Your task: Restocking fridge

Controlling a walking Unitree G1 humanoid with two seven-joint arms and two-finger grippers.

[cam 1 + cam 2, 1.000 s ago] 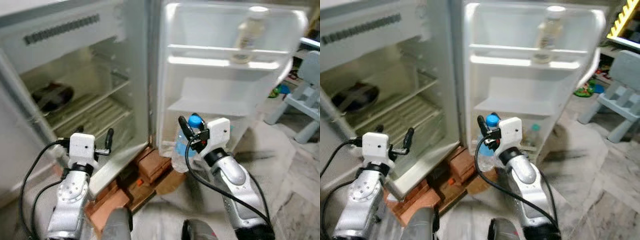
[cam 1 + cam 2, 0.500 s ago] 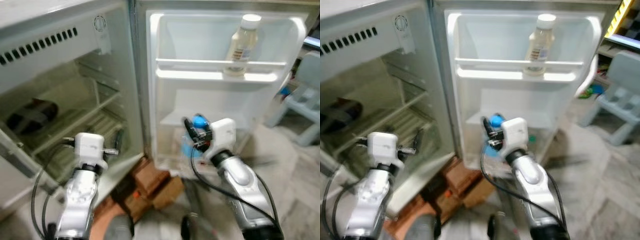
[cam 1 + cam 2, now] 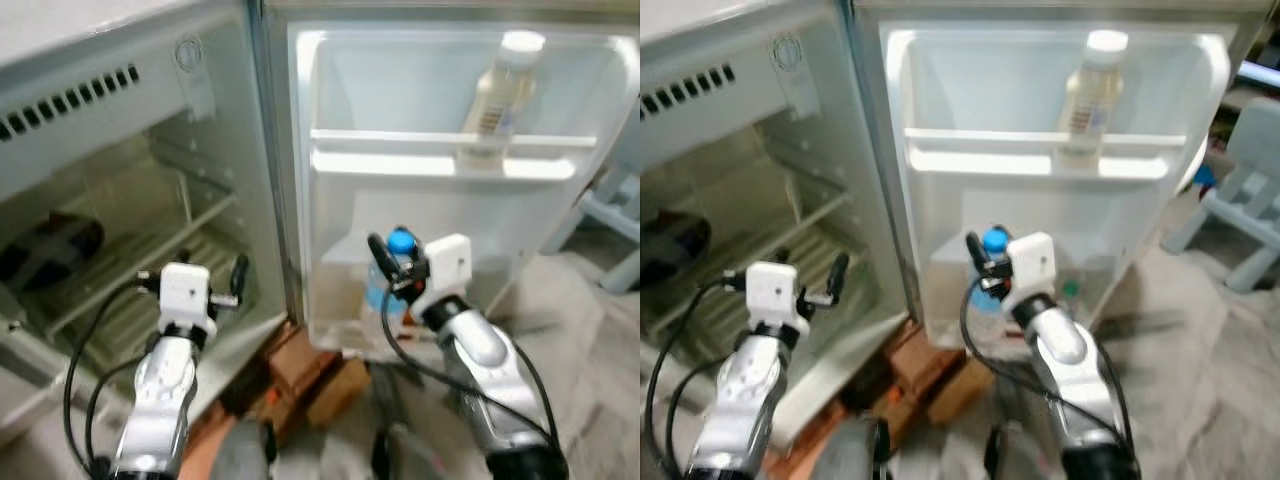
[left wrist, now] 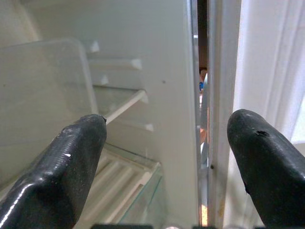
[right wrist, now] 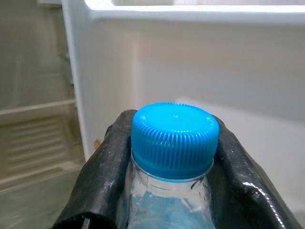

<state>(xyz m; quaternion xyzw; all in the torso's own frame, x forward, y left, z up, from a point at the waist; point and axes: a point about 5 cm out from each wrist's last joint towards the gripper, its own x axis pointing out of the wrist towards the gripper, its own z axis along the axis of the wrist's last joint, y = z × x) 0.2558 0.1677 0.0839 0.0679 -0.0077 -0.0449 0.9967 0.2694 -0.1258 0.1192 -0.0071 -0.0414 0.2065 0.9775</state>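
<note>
fridge (image 3: 110, 110): open, body on the left, white interior, vent slots along the top panel.
dark item (image 3: 45, 245): lying on a shelf deep in the fridge's left side; blurred, can't tell what it is.
fridge shelves (image 4: 121, 102): clear, ribbed tray below them; seen in front of the left wrist camera.
left gripper (image 3: 215, 285): held up in front of the fridge compartment, near its lower shelf; fingers (image 4: 71, 162) spread wide apart, nothing between them.
bricks (image 3: 315, 365): reddish-brown blocks on the floor under the fridge's front edge, between the two arms.
fridge door (image 3: 450, 150): swung open, facing the camera, inner racks visible.
right gripper (image 3: 385, 262): in front of the door's lower part, clamped on the water bottle just below the cap.
water bottle (image 5: 171, 191): clear, blue ribbed cap (image 5: 175, 136), upright between the right gripper's fingers, near the lower door shelf (image 3: 345, 255); can't tell if it touches the shelf.
pale bottle (image 3: 495, 95): white cap, standing upright in the upper door rack, right end.
chair (image 3: 1240, 200): light blue, beside the door at far right, on the marbled floor (image 3: 590, 340).
</note>
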